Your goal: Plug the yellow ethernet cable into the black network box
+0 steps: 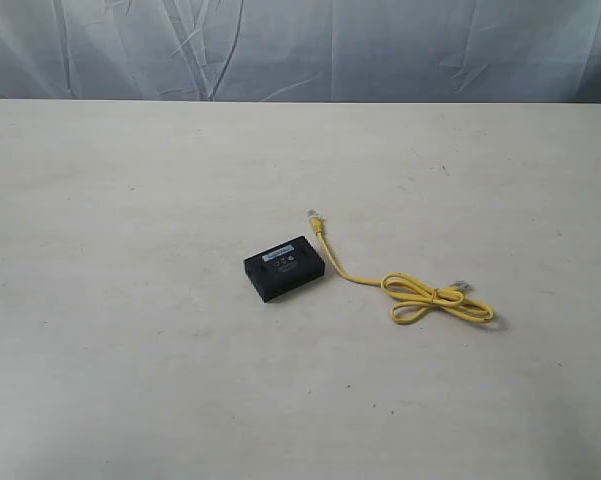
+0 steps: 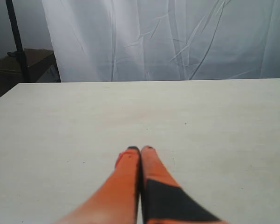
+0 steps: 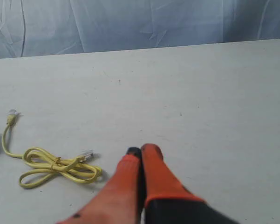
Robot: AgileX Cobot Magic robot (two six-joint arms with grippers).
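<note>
nothing is under way yet: the job stands at its very start, with no plug seated. the black network box (image 1: 285, 268) lies flat near the middle of the table (image 1: 130, 350), a little toward the near edge. the yellow ethernet cable (image 1: 435, 297) lies just beside it on the side of the right edge. one clear plug sits close to the box's far corner but apart from it, the other among the loose loops.

the left gripper (image 2: 140, 149) hovers over bare tabletop with its fingers pressed together on nothing. the right gripper (image 3: 140, 150) is the same, closed and empty, near the loops.

next, i'd guess, the right one must spread and pinch the cord just behind the plug nearest the box, while the left steadies the box. i cannot tell which face holds the socket.

count: one box, one cable, two plugs, two grippers.
</note>
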